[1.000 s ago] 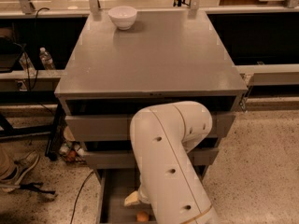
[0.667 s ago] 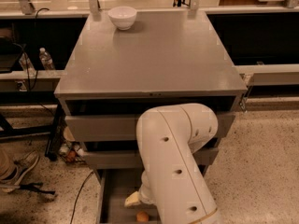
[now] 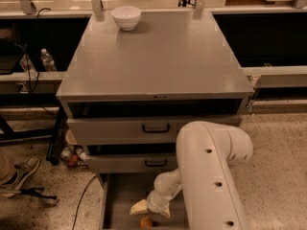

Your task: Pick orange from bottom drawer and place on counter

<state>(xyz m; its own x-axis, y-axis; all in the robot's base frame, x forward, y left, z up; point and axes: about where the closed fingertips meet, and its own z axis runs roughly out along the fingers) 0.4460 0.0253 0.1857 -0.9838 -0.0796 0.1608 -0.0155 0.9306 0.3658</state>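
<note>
The orange [image 3: 146, 222] lies on the grey floor of the open bottom drawer [image 3: 120, 195], at the lower edge of the view. My gripper [image 3: 151, 211] hangs down inside that drawer, just above the orange. Its pale fingers [image 3: 138, 207] are spread apart on either side and hold nothing. My white arm [image 3: 211, 176] covers the right part of the drawer. The counter [image 3: 158, 56] is the broad grey top of the cabinet above.
A white bowl [image 3: 126, 17] stands at the back left of the counter. Two shallower drawers with black handles [image 3: 155, 127] sit above the bottom drawer, slightly open. Water bottles [image 3: 48, 60], cables and a person's shoe [image 3: 19, 174] are on the left.
My arm's elbow has swung to the right, uncovering more of the bottom drawer. The gripper stays over the orange, which has not moved.
</note>
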